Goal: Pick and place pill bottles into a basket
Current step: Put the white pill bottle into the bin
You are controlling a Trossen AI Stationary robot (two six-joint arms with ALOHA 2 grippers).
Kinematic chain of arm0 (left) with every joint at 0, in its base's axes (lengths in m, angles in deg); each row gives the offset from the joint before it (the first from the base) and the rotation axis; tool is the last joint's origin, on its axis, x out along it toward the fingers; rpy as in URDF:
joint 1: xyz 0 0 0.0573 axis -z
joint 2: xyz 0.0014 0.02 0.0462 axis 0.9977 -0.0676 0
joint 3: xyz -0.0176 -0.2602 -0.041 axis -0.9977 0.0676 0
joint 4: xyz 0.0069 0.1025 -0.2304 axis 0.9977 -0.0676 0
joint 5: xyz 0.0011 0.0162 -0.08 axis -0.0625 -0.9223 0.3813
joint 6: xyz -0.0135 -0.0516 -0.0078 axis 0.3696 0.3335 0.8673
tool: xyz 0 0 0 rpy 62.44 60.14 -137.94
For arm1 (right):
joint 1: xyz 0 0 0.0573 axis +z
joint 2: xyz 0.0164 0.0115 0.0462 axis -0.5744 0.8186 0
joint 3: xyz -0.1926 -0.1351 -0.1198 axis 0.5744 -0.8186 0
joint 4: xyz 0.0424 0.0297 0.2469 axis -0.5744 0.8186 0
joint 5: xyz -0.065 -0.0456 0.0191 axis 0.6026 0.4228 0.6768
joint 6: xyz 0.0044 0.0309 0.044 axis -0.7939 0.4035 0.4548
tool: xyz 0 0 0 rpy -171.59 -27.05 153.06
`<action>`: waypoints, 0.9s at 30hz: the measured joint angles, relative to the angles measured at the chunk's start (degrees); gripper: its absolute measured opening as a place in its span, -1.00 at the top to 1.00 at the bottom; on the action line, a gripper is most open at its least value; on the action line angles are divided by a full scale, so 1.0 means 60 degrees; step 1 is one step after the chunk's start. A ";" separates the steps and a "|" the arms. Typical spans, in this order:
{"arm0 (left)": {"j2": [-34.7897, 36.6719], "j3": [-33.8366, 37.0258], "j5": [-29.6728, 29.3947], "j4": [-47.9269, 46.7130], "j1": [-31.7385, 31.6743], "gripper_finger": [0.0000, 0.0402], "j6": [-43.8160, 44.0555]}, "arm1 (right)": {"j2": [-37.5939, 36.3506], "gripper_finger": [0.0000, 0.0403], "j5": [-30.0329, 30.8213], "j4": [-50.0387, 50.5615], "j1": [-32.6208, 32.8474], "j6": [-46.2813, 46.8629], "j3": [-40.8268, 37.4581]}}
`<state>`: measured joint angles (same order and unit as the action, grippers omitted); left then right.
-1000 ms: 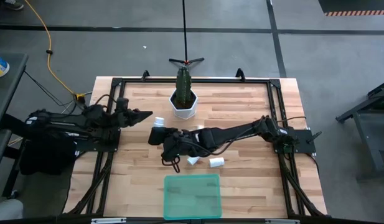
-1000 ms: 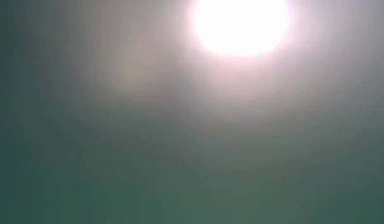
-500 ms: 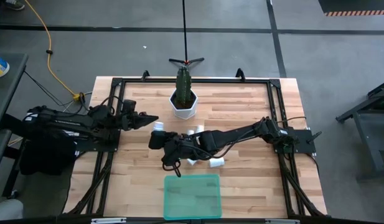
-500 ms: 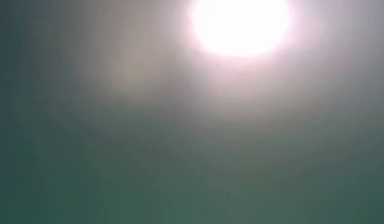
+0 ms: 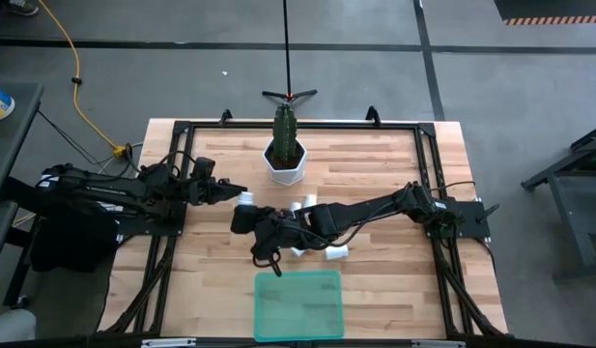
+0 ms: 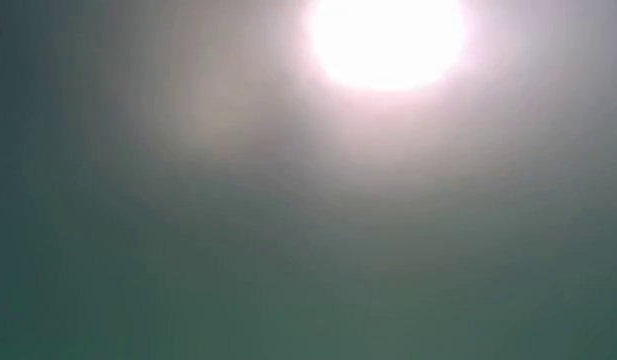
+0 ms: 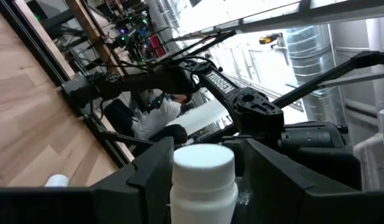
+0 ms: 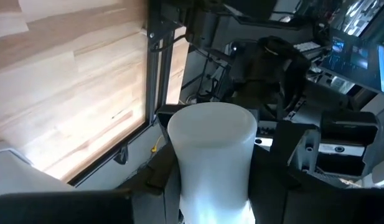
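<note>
Between the fingers of the left gripper (image 7: 201, 180), there is a pill bottle (image 7: 201, 180), not yet gripped; the same bottle (image 8: 213, 158) is clamped in the right gripper (image 8: 213, 180). Nothing is seen in the basket (image 5: 298, 304).

1. My left arm comes in from the left side and is held level well above the table, pointing toward the middle.
2. My left gripper (image 5: 235, 194) has its fingers (image 7: 151, 171) on both sides of a white bottle (image 7: 201, 180).
3. My right arm reaches far across from the right side.
4. My right gripper (image 5: 241, 217) has the same white bottle (image 8: 213, 158) between its fingers (image 8: 157, 171).
</note>
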<state>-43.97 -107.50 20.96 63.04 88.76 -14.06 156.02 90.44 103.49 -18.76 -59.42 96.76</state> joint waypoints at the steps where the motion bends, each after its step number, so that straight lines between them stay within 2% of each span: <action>1: 0.0000 0.0000 0.0000 0.0013 0.0000 -0.13 -0.0002 | 0.0000 0.36 -0.0039 0.0000 0.0000 0.0000 0.0000; 9: -0.0209 0.0000 0.0278 0.0090 0.0000 -0.13 0.0044 | 0.0000 0.36 -0.0123 0.0001 -0.0018 0.0039 0.0000; 23: -0.1187 0.0007 0.0519 0.1279 0.0000 -0.13 0.0141 | -0.0004 0.36 -0.0154 0.0000 -0.0036 0.0288 0.0004; 27: -0.1209 0.0004 0.0904 0.1252 0.0000 -0.13 0.0217 | -0.0004 0.36 -0.0172 -0.0002 -0.0025 0.0288 0.0004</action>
<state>-51.22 -107.48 26.39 70.55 88.76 -12.76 156.00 89.41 103.47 -18.91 -57.69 96.78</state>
